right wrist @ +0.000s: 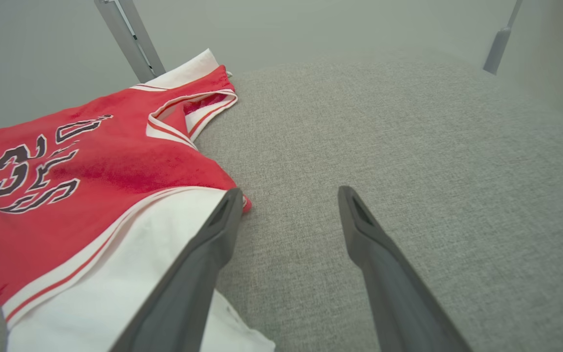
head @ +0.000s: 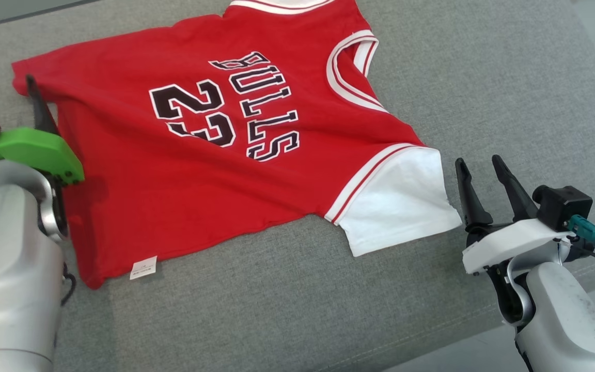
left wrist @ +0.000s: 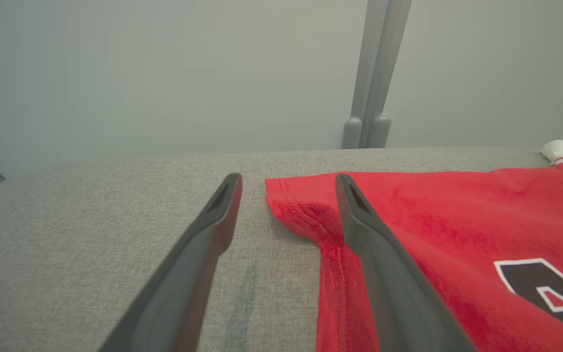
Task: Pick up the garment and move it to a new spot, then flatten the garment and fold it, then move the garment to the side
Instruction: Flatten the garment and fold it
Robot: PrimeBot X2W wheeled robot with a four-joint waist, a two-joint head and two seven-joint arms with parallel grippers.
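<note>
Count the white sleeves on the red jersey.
2. The near sleeve lies spread beside the right gripper; the far sleeve lies at the jersey's opposite edge, cut off at the head view's top.

Jersey (head: pixel 184 170) collar in view, hem partly behind left forearm (head: pixel 8 258)

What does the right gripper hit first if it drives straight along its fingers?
Probably bare grey cushion: the right gripper is open, pointing past the jersey, whose white sleeve lies off to one side. Depth unclear.
</note>
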